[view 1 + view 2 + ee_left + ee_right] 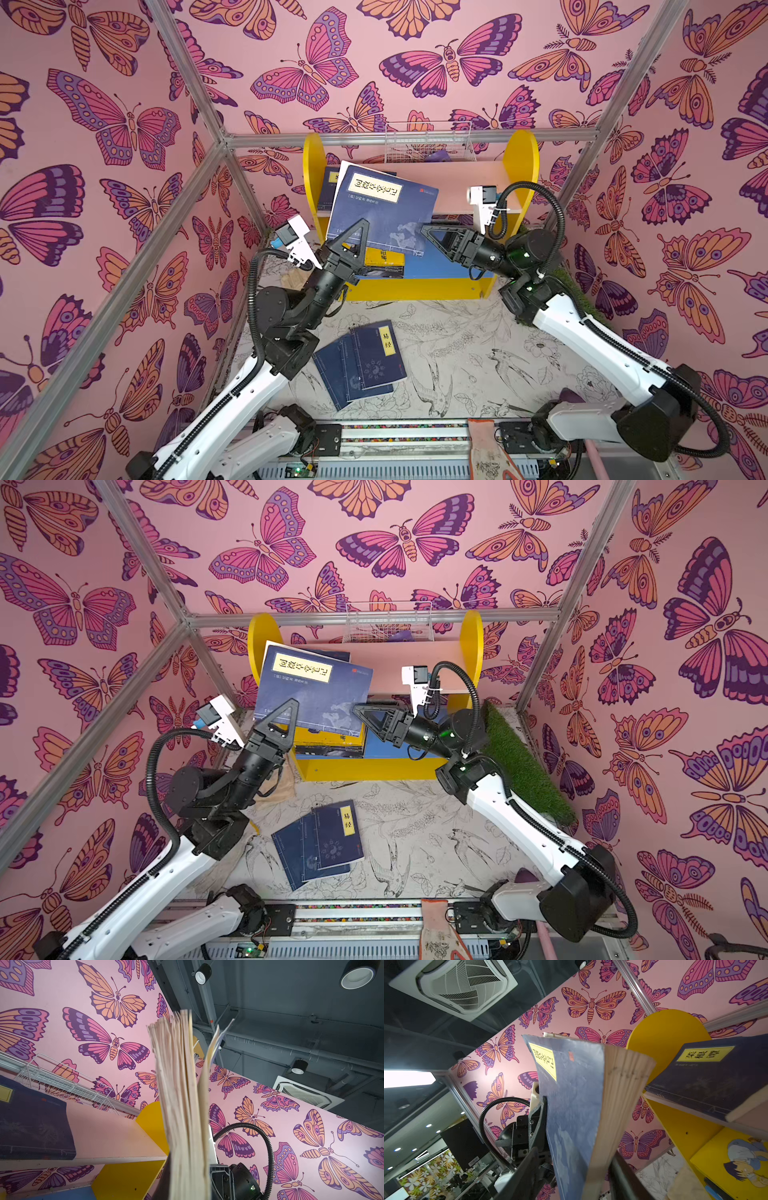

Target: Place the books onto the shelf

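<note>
- Shelf [521, 166] stands at the back of the surface [457, 353]. One navy book [708, 1076] lies on its pink upper board [457, 183], and yellow books [384, 259] lie on the blue lower board.
- Held book [382, 208]: navy with a yellow label, off the surface, in front of the shelf's left half, leaning toward the upper board. Its long axis runs sideways, left to right.
- Fanned navy books [365, 361] lie flat on the surface, nearer the left arm.
- Left end effector [360, 230]: pressed together on the held book's lower left edge.
- Right end effector [428, 232]: at the lower right corner, jaws either side of the page edge in the right wrist view. It is not pinching yet.
- Judgement: the next move depends on the right arm steadying that free edge.
</note>
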Available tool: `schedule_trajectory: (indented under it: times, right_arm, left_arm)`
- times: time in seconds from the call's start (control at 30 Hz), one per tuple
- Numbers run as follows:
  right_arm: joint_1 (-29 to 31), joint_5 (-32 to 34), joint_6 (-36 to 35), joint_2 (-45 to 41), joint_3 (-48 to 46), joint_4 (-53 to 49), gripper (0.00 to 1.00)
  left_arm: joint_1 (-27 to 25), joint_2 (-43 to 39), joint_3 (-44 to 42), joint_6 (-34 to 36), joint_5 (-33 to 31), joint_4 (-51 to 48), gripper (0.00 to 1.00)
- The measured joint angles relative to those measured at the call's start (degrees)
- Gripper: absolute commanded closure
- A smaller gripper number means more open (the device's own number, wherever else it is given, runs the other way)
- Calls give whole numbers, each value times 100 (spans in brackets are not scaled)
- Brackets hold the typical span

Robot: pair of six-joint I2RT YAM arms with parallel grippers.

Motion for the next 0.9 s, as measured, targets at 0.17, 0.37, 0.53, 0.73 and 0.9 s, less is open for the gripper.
schedule_trajectory:
  times: [0.17, 0.37, 0.53, 0.73, 0.9]
  right_arm:
    - [122, -70, 240, 120, 0, 160, 81]
    - [131, -116, 81, 120, 223, -229, 100]
    - [63, -111, -439, 295, 1362, -1674, 100]
    - [-350, 72, -916, 1097, 3475, -3541, 100]
    - [-505, 138, -1071, 2179, 5158, -4837, 100]
  left_arm:
    - [0, 74, -4, -24, -17, 125, 100]
    - [0, 46, -7, 46, -107, 83, 76]
    - [17, -170, -11, 400, -625, -697, 21]
    - [44, -831, 9, 487, -2293, -2524, 20]
    - [72, -1025, 87, 186, -3412, -4127, 21]
